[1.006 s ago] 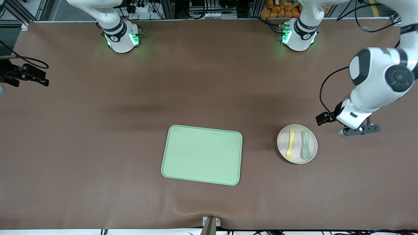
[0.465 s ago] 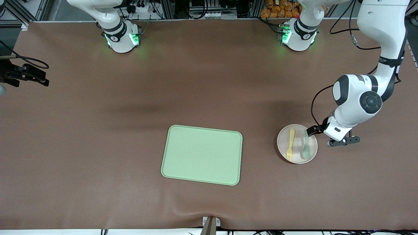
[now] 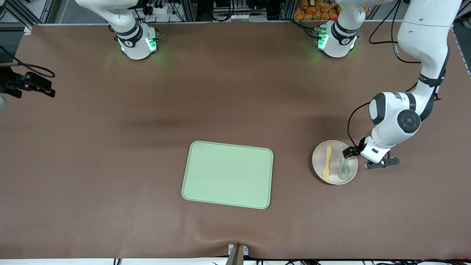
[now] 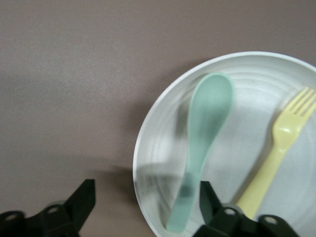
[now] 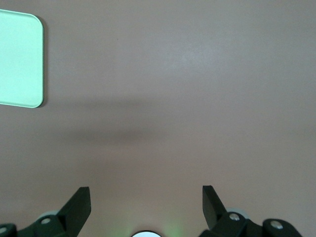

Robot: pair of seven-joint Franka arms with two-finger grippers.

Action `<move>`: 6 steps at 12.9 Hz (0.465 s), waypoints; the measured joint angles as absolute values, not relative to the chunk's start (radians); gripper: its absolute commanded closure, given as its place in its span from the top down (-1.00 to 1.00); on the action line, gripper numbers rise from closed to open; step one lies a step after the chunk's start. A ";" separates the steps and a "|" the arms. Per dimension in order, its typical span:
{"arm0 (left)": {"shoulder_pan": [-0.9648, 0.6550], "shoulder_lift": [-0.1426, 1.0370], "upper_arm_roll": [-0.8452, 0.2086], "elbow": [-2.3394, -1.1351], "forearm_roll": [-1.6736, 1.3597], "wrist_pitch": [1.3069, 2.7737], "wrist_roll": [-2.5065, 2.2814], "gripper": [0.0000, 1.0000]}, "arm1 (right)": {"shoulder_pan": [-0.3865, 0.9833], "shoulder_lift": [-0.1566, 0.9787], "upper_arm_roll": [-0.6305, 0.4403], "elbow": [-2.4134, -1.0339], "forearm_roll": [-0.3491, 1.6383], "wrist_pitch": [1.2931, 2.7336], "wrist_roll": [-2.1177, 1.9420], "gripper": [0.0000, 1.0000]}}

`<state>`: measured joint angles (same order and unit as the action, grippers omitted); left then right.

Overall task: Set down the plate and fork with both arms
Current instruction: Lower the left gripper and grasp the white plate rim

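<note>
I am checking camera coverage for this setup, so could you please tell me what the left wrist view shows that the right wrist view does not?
Only the left wrist view shows the plate with the fork and the grey-green spoon lying side by side on it, and the open left gripper straddling the plate's rim. Only the right wrist view shows a corner of the light-green tray and the open right gripper over bare table. Both show the brown table surface.

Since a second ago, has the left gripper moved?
Yes. The left gripper has come in from the bare table at the left arm's end and now straddles the plate rim, fingers open.
</note>
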<state>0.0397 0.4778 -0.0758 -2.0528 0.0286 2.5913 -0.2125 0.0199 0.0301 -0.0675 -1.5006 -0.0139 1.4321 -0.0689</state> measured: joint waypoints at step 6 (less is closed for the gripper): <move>0.076 0.490 -0.075 -2.044 0.034 2.596 -0.203 0.37 | 0.020 0.030 -0.068 -1.501 -0.014 1.432 -0.069 1.00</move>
